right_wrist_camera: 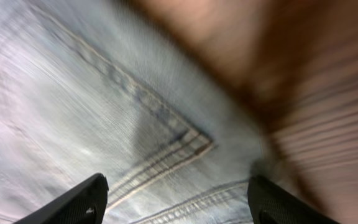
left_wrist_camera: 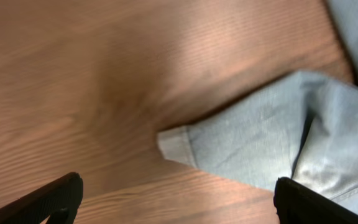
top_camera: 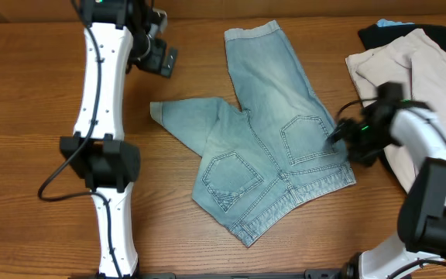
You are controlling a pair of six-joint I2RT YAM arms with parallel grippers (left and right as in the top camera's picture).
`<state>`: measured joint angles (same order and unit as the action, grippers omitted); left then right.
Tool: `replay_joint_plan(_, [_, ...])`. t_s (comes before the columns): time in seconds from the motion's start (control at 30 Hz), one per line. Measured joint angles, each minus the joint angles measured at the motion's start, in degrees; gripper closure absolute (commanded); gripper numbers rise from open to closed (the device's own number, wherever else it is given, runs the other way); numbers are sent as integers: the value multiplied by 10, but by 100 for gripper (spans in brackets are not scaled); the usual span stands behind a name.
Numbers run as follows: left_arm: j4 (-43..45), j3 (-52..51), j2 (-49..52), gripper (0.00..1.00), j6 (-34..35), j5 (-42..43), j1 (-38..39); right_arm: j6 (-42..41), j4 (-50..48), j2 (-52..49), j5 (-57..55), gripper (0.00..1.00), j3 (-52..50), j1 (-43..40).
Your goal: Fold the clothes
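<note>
Right claw (right_wrist_camera: 176, 202) apart, low over shorts (top_camera: 262, 147) back pocket (right_wrist_camera: 166, 143). Left claw (left_wrist_camera: 179, 208) apart too, near a leg hem (left_wrist_camera: 176, 146). Shorts sprawl at counter (top_camera: 22, 155) centre. Denim: soft, heavyish, not slippery; I'd pinch hem or waistband (top_camera: 300, 203). Beige garment (top_camera: 416, 66), black garment (top_camera: 444, 35) far right.

Bright, even light fell from above in the overhead view. The table (top_camera: 22, 155) looked sharp, with only soft, short shadows on the wood. The right gripper (top_camera: 339, 133) was smeared by motion blur there. The left wrist view was soft and warm, with a dim patch on the wood and a dark shadow line beneath the denim shorts (left_wrist_camera: 260, 149). The right wrist view was heavily streaked, but the pocket stitching (right_wrist_camera: 166, 152) was clearly legible.
</note>
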<state>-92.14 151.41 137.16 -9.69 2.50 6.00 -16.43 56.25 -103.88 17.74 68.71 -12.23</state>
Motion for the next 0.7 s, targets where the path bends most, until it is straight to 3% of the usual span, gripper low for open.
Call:
replay_joint_plan(0.13, [-28, -4, 42, 0, -30, 24, 0, 51, 96, 0, 26, 18, 121, -34])
replay_joint_plan(0.3, [-42, -9, 56, 0, -75, 33, -1, 92, 170, 2, 59, 15, 228, -10])
replay_joint_plan(0.7, [17, -84, 57, 2, -147, 42, -37, 115, 170, 9, 74, 14, 243, 108])
